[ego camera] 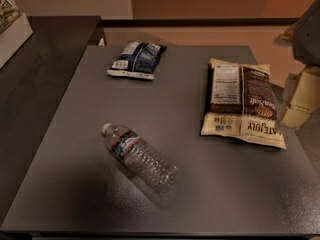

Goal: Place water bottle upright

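The near part of the grey table [235, 199] is taken up by the water bottle [142, 157], which is laid flat on its side, left of the middle. Its white cap is turned toward the far left and its ribbed clear base toward the near right, so that it is set on a slant across the tabletop. A dark red-and-blue label band is seen around it just behind the cap. It is touched by nothing else on the table.

Farther back and to the right, a brown and cream snack bag [242, 104] is laid flat, well apart from the bottle, with its printed side turned up.

At the right edge of the view, just beside that bag and off the table's right side, the cream-coloured gripper [296, 106] is seen below a grey part of the arm. How far it is opened cannot be told, and it is kept well apart from the bottle.

Near the far edge of the table, left of centre, a small blue chip bag [136, 59] is laid flat.

Beyond the table's left side, a dark counter [45, 74] is seen, and a white box [12, 36] is set at its far left corner.
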{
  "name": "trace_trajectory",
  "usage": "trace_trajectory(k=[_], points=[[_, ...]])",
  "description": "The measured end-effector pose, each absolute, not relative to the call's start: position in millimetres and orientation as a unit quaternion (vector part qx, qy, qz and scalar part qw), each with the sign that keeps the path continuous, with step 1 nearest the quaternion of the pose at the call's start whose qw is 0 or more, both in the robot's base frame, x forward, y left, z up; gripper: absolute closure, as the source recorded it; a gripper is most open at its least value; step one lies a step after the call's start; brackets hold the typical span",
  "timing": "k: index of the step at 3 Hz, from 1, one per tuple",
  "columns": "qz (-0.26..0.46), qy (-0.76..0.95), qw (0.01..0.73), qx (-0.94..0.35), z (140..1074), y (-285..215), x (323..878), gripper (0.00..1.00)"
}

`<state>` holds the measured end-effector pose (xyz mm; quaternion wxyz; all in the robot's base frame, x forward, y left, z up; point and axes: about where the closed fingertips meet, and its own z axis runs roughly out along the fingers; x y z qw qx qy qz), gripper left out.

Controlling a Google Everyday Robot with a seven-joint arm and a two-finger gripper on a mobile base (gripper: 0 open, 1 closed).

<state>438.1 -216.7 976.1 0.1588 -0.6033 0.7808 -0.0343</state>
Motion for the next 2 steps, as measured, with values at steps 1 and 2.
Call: trace_trajectory(k=[1,2], points=[[-0.035,0.781,0.159,-0.603,976.7,-216.3,438.2,0.00],[-0.035,0.781,0.159,-0.603,976.7,-216.1,438.3,0.00]])
